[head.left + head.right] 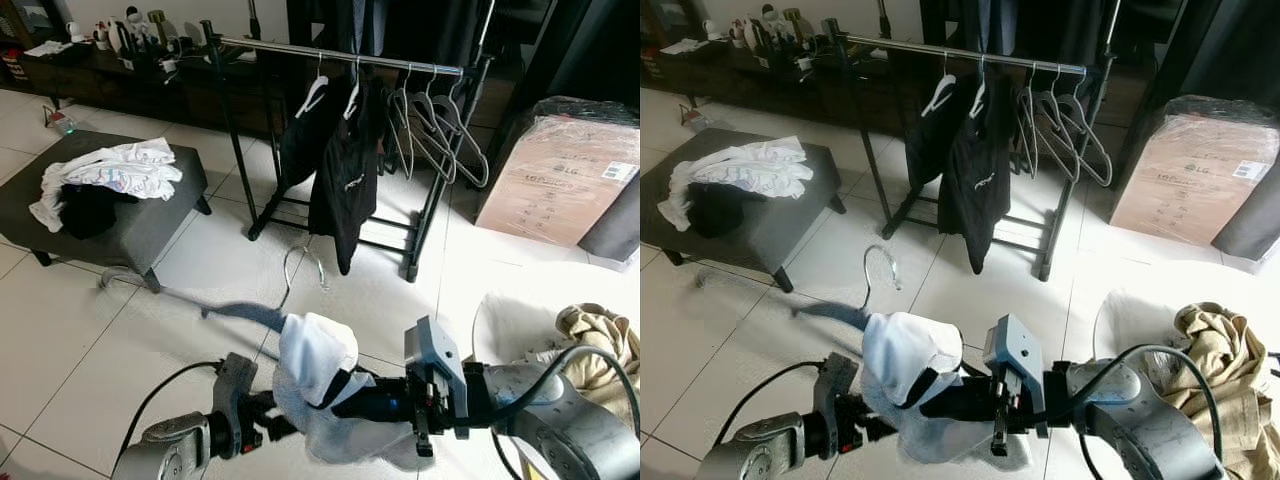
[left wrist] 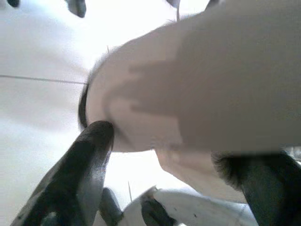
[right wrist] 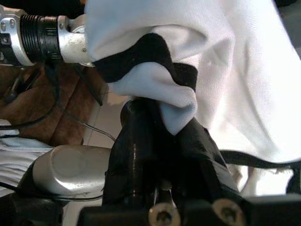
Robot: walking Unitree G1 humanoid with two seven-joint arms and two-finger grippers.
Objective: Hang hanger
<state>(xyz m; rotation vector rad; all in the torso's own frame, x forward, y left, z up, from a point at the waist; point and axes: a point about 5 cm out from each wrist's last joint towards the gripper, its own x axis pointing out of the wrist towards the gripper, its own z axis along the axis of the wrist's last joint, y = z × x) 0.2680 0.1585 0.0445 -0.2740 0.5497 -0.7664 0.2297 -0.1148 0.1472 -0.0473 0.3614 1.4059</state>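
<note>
Hanger (image 1: 300, 262): grey, metal hook, white garment (image 1: 315, 355) draped | right tool (image 3: 162, 136) pinching garment | left tool (image 2: 155, 155) spread around it

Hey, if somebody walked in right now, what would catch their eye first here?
Low in front, the right gripper holds a white garment draped on a hanger, whose wire hook points toward the clothes rack. The rack stands ahead, carrying dark clothes and empty hangers.

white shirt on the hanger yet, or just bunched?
Bunched. The white garment is wadded between both grippers, right gripper pinching a fold; hanger hook sticks out above.
</note>
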